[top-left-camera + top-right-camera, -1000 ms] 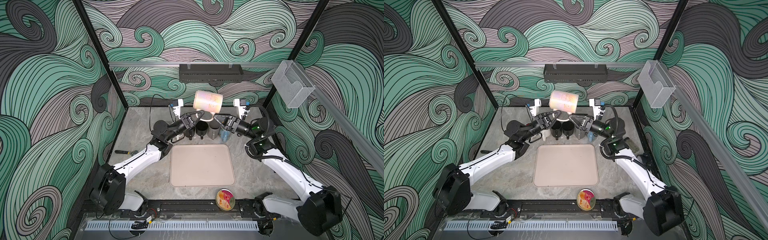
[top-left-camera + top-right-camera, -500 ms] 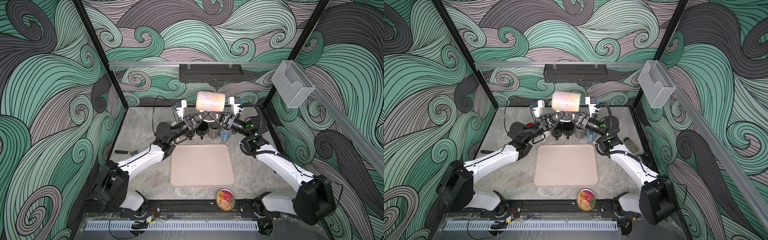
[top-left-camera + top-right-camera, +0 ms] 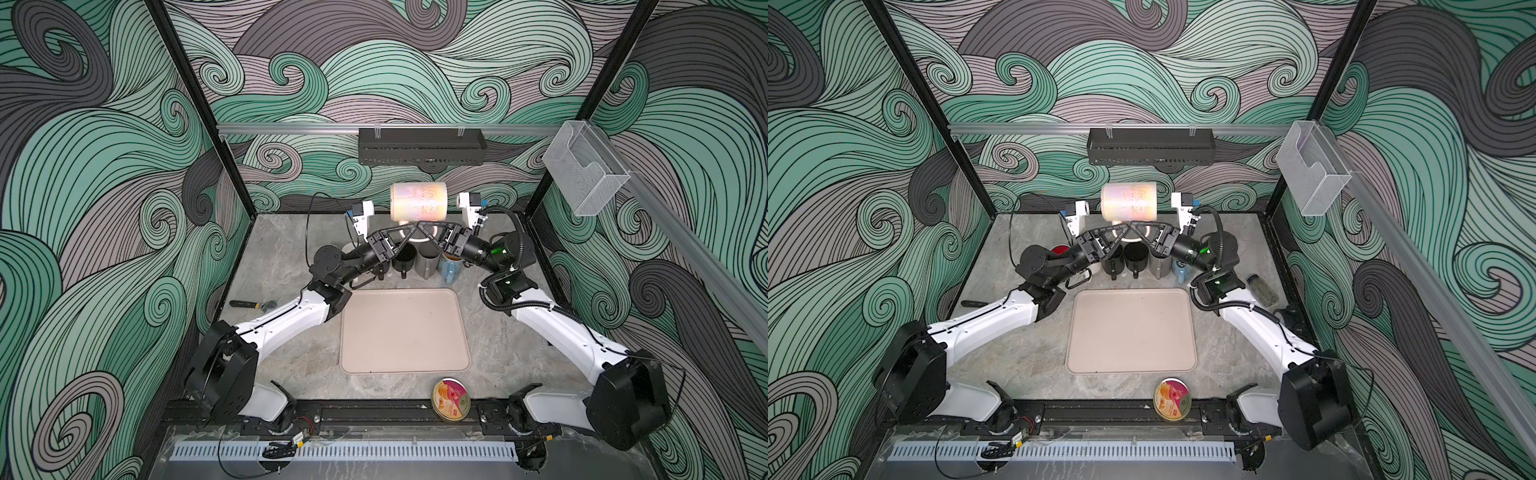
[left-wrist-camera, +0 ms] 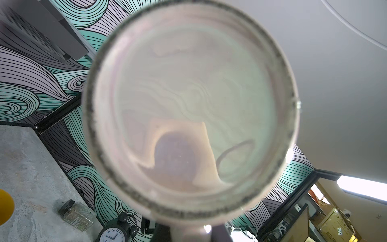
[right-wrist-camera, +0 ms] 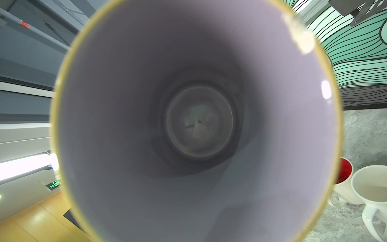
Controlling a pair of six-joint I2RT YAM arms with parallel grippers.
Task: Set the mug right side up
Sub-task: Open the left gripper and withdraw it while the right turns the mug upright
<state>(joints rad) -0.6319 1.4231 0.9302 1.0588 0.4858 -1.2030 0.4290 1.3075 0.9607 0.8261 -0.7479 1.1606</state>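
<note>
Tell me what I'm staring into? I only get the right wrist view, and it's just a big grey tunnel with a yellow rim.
Observer: That is the inside of a mug. In both top views it lies on its side in the air, above the dark mugs at the back of the table.
Operator: What keeps it up there?
Observer: The left gripper is shut on its white handle, which points down under the body.
Operator: And the arm my camera rides on?
Observer: The right gripper meets that same handle from the opposite side, jaws closed like the left one's.
</note>
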